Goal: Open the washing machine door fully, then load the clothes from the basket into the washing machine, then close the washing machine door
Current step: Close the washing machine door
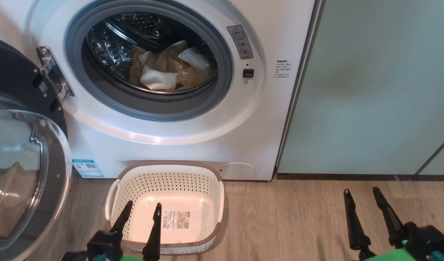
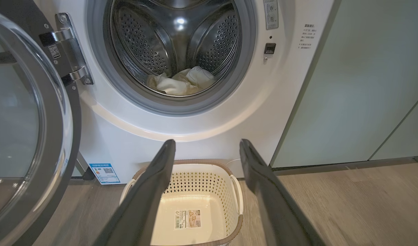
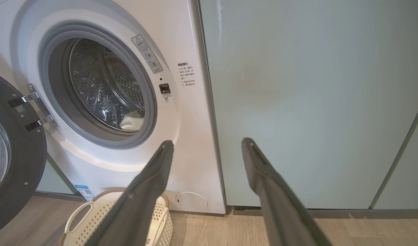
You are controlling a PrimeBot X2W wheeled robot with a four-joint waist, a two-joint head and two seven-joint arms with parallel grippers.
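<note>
- Left gripper [image 1: 143, 204] and right gripper [image 1: 361, 190]: jaws apart, empty.
- Door [image 1: 26, 174] wide open; a push could slip off its slick glass.
- Clothes [image 1: 164, 69] near the washing machine's [image 1: 171, 145] rim might get pinched.

warning triangle [image 1: 235, 29] on washing machine [image 1: 207, 141], rest unreadable

Cut edges, unreadable print
The door [image 1: 15, 170] runs off the head view at nine o'clock; the washer [image 1: 193, 145] loses its top at twelve. Fingers of the left gripper [image 1: 143, 204] cover part of the near rim of the basket [image 1: 171, 181] at six. Print on the basket sticker [image 1: 176, 219] and the warning label [image 1: 240, 41] is too small to read.
</note>
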